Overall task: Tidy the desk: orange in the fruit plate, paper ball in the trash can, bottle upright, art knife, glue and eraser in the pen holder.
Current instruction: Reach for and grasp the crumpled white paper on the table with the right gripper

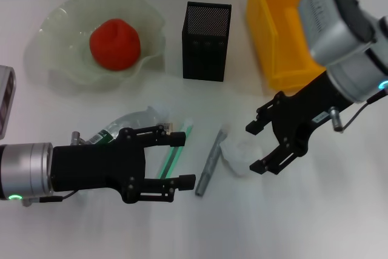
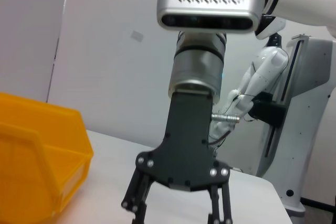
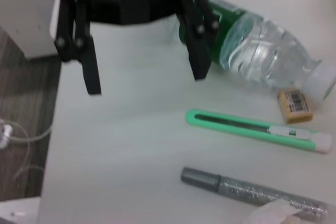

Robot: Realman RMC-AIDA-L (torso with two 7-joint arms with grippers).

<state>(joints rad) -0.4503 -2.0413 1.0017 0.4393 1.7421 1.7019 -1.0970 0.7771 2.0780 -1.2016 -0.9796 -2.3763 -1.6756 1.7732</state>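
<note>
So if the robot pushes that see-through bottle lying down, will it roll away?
Probably: the clear plastic bottle with the green label is round and lies on its side. It looks nearly empty, so likely light, and thin enough to dent if squeezed.

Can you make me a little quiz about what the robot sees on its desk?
1. True or false: the orange already sits in the fruit plate.
2. Which gripper hovers right by the paper ball? A) left gripper B) right gripper
3. Fill in: the bottle is lying ____ on the table.

Key
1. True.
2. B. Its jaws are open just short of the ball, not closed on it.
3. On its side, next to the eraser and the green art knife.
</note>
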